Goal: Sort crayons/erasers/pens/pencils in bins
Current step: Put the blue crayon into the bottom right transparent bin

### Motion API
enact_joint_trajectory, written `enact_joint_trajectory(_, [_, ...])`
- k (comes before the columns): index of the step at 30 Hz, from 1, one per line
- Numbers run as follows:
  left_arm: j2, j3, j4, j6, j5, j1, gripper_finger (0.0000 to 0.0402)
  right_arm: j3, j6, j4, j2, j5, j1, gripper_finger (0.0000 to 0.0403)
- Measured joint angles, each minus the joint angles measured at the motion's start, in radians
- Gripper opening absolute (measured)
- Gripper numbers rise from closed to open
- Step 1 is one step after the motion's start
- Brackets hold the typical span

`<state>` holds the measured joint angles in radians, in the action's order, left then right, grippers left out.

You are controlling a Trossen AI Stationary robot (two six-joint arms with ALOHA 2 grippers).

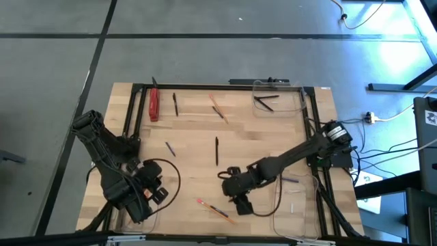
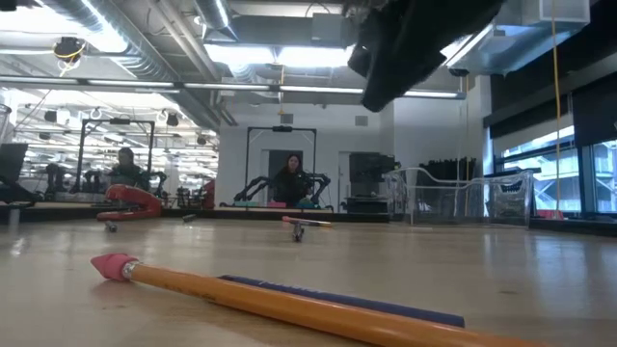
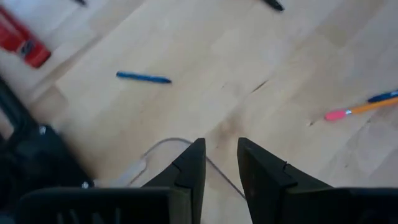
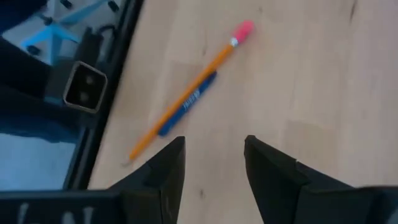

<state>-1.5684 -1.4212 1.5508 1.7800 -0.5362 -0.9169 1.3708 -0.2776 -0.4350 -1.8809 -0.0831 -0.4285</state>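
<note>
Two arms show from above: the right gripper [image 1: 240, 203] hangs near the desk's front edge, just beside a pencil [image 1: 213, 210], while the left gripper [image 1: 156, 193] waits by the front left corner. Low down, the pencil's [image 2: 289, 301] pink tip looks pointed. The right wrist view shows empty fingers [image 4: 163, 168] apart, the thin pencil [image 4: 186, 93] touching a short blue crayon [image 4: 186, 106].

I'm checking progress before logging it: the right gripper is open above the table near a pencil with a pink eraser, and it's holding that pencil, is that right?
Not quite. The right gripper is open and empty; the right wrist view shows the pencil lying flat on the table ahead of the fingers, beside a blue stick, not held. The rest stands.
</note>
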Motion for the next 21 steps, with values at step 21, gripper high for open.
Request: enact_joint_trajectory(21, [0.0, 0.0, -0.063, -0.116, -0.154, 0.0, 0.0086, 0.0, -0.032, 0.261, -0.17, 0.178, -0.1, 0.0163])
